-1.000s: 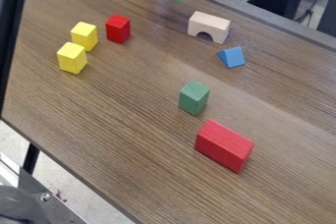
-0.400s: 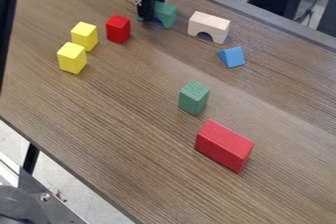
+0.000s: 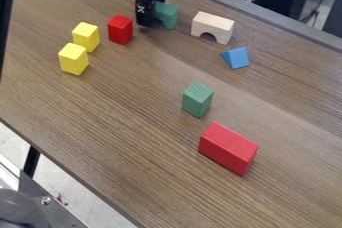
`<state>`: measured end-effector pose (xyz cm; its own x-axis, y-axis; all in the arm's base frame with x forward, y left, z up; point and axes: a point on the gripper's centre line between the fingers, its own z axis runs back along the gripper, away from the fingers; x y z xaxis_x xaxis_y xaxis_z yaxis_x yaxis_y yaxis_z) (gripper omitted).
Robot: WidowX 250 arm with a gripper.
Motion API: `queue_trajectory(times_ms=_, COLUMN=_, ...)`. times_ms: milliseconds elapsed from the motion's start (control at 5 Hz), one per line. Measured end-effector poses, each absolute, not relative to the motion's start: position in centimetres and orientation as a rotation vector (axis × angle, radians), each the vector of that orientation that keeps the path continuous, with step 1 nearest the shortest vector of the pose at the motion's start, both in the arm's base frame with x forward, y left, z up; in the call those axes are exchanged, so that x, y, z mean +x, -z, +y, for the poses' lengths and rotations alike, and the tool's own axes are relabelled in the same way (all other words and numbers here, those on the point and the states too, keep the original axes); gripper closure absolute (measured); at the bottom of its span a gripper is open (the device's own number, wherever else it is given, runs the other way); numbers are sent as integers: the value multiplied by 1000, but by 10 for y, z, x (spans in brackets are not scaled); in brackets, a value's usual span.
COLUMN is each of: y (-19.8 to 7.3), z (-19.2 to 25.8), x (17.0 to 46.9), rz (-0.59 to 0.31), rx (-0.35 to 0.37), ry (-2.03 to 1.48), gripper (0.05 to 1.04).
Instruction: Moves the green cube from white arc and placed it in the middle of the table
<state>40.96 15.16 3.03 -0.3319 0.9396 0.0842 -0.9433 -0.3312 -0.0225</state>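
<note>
The black gripper is low over the table's far part, at the top of the camera view. Right against its right side is a green block with what looks like an arched underside, partly hidden by the gripper. The white arc, a pale wooden arch, stands to the right of that block, apart from it. A green cube-like block stands upright near the middle of the table, well away from the arc and the gripper.
A red cube stands just left of the gripper, with two yellow blocks farther left. A blue triangular block lies below the arc. The large red block sits below and right of the middle green one.
The gripper has come down into view from the top edge with the arched green block, now at table level. Lately it shifted slightly left. The other blocks have stayed put.
</note>
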Motion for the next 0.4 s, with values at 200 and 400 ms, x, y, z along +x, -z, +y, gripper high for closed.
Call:
queue_trajectory(times_ms=200, y=-57, z=148, x=415, rz=-139, rx=32, ry=-1913, gripper=83)
queue_trajectory(times_ms=400, y=-89, z=142, x=417, rz=-215, rx=-14, ry=-1923, gripper=83)
